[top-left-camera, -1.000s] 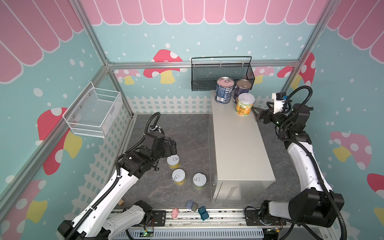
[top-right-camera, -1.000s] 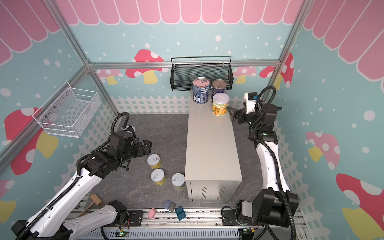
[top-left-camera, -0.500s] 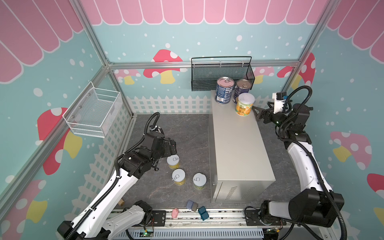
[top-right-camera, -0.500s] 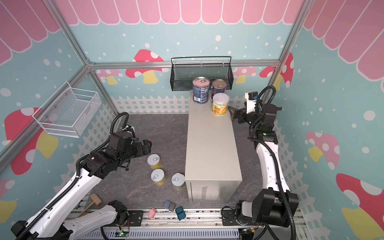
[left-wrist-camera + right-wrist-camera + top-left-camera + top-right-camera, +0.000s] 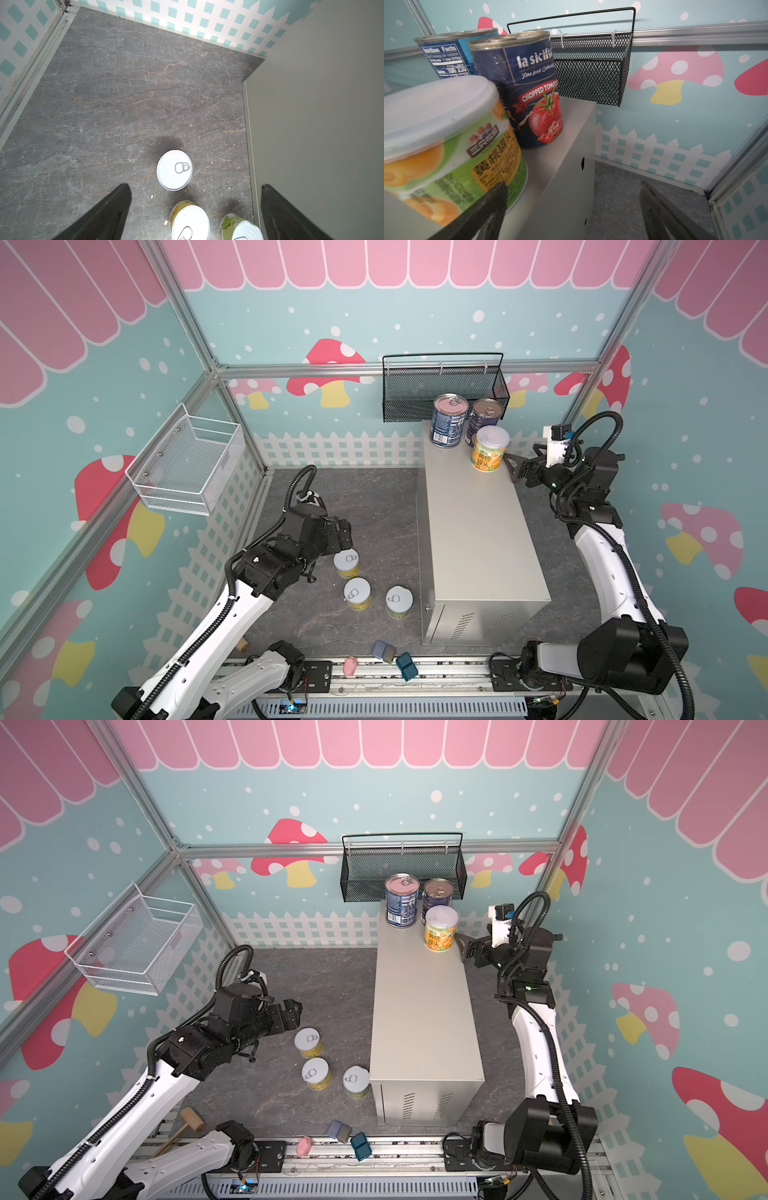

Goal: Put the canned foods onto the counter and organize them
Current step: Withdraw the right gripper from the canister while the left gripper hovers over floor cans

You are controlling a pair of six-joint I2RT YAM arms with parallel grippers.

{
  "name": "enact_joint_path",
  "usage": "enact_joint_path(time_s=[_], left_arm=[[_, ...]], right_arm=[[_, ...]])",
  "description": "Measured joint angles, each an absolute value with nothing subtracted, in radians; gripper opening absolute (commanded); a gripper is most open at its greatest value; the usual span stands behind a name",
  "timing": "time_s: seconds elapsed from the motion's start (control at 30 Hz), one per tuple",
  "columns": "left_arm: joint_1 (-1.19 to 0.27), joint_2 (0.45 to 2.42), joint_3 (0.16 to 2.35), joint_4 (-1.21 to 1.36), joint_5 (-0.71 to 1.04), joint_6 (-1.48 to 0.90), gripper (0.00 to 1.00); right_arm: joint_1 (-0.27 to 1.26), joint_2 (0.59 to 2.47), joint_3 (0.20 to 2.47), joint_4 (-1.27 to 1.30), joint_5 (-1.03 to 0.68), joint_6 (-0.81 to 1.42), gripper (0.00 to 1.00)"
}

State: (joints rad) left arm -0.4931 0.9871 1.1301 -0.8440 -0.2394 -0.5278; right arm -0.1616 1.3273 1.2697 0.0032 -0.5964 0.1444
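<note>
**Cans split between the floor (image 5: 374, 497) and the counter (image 5: 473, 539)**

Left of the counter, the left tool (image 5: 344, 533) hangs over the grey floor with its jaws spread wide and nothing between them. In the left wrist view its dark fingers (image 5: 104, 216) frame the cans below.

Three short cans, two yellow-label and one green-label, stand upright on the floor between that tool and the counter's left wall, all showing pale pull-tab lids:
- The far can (image 5: 347, 564) is just under the tool.
- The middle can (image 5: 357, 593) is closer to the counter's front.
- The near can (image 5: 400, 601) is just beside the counter's front left corner.

Before the counter's front, a pink block (image 5: 350, 666), a grey-blue block (image 5: 383, 650) and a teal block (image 5: 406, 666) lie by the rail.

At the counter's far end, below the black mesh basket (image 5: 440, 389), three cans stand upright:
- The tall blue can (image 5: 448, 423) is there.
- The tomato can (image 5: 484, 414) is close on its right.
- The short peach can (image 5: 488, 450) is in front of the tomato can, near the counter's right edge.

Off the counter's right edge, level with its top, the right tool (image 5: 513, 466) is spread wide and grips nothing. One of its fingers (image 5: 492, 207) lies just beside the peach can's lower wall; contact cannot be told.
</note>
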Motion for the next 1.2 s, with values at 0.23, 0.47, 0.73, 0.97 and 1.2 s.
enact_joint_path(time_s=[0.23, 0.47, 0.73, 0.97, 1.2], left_arm=[[-0.493, 0.987, 1.130, -0.842, -0.239, -0.528, 0.98], [-0.493, 0.978, 1.130, -0.841, -0.240, -0.528, 0.99], [-0.493, 0.976, 1.130, -0.841, -0.240, -0.528, 0.99], [-0.493, 0.970, 1.121, -0.840, -0.240, -0.528, 0.99], [-0.493, 0.970, 1.108, -0.839, -0.240, -0.528, 0.99]], right_arm=[[-0.157, 1.327, 1.270, 0.002, -0.591, 0.144, 1.00], [-0.155, 1.327, 1.270, 0.001, -0.582, 0.144, 1.00], [-0.143, 1.320, 1.270, -0.001, -0.550, 0.139, 1.00], [-0.143, 1.319, 1.270, -0.020, -0.485, 0.138, 0.99], [-0.143, 1.269, 1.270, -0.075, -0.346, 0.144, 0.99]])
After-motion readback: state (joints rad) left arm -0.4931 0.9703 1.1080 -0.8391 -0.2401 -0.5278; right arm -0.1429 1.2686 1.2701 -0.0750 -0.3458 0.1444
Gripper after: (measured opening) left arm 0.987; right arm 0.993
